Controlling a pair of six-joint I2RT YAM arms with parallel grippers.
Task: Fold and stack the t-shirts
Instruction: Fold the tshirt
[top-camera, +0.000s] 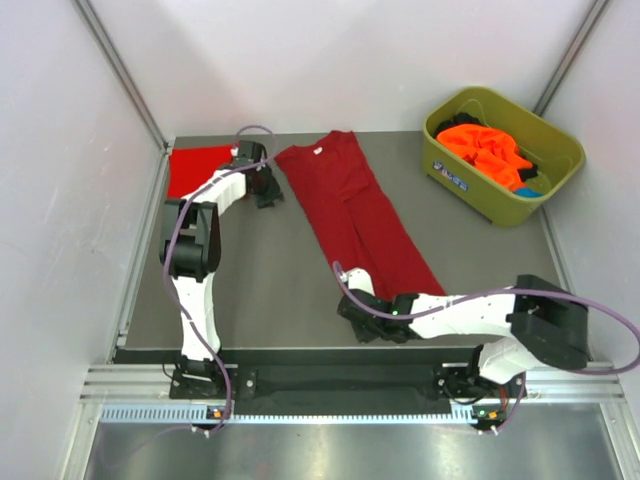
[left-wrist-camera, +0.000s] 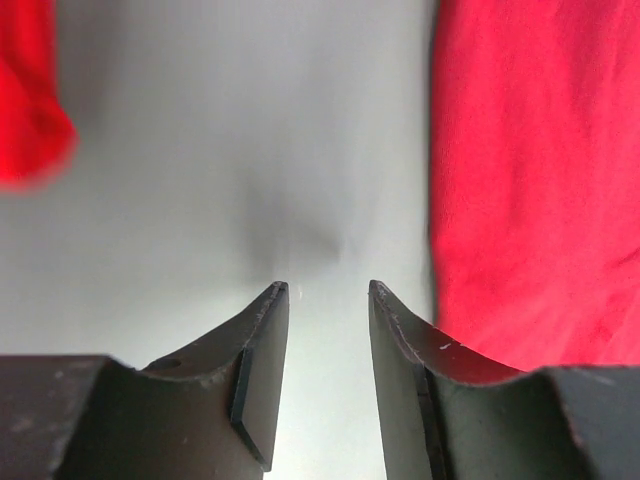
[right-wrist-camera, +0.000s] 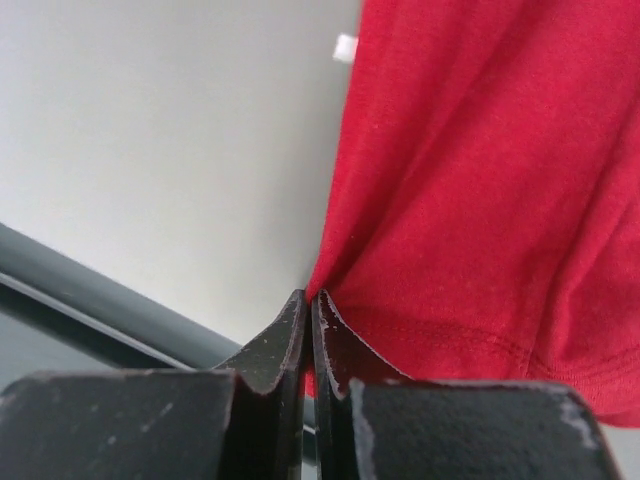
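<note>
One crimson t-shirt (top-camera: 355, 215) lay lengthwise along the counter (top-camera: 260, 270); the right hand (right-wrist-camera: 308, 295) pinched its near hem, apparently to fold it over; the left hand (left-wrist-camera: 325, 288) hovered half-open beside the collar end.

Plain dark crimson shirt (top-camera: 355, 215), centre, with a small white label (top-camera: 317, 150); brighter red shirt (top-camera: 197, 170), upper left; orange shirts (top-camera: 485, 148) and black and blue cloth (top-camera: 527, 182) in an olive-green tub (top-camera: 505, 205), upper right; grey table (top-camera: 270, 270); white-and-black arms (top-camera: 197, 300); purple cables (top-camera: 256, 128); pale grey walls (top-camera: 300, 60)
</note>
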